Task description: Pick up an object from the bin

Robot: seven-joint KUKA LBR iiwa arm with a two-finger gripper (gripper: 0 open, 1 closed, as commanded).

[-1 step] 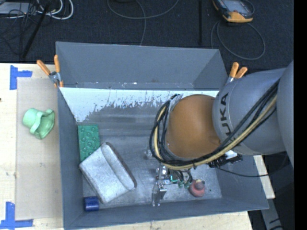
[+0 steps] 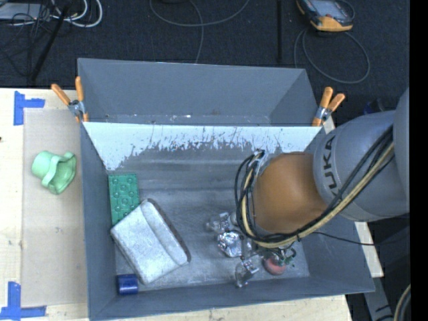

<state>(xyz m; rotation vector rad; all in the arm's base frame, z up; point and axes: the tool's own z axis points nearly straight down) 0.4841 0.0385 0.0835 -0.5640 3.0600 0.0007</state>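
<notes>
Lying in the lower right part of the grey bin (image 2: 200,102), close to its near wall, are the 2 things nearest the gripper (image 2: 249,267): a crumpled silvery wad (image 2: 227,238) that looks like foil, and a small red rounded thing (image 2: 273,265). The wad sits just left of and above the gripper's tip. The red thing sits just right of it, partly tucked under the arm's cables. The gripper hangs low between these 2, close to the bin floor. Shiny bits at its tip blend with the wad, so I cannot tell whether it touches either thing. I also cannot tell whether the gripper is open or closed, and nothing can be made out in its hold.

Above the gripper, the wrist's orange cover (image 2: 287,192) bulges over this corner, with black and yellow cables (image 2: 242,199) looped down its left side. The grey arm (image 2: 364,172) comes in over the bin's right rim.

Well apart to the left, a whitish sponge-like block (image 2: 148,241) lies on a slant, its upper end overlapping a green studded plate (image 2: 123,194). A small blue thing (image 2: 127,284) rests in the near left corner, just beside the block's lower end. Outside the bin, on the board to the left, lies 1 pale green thing (image 2: 53,171).
</notes>
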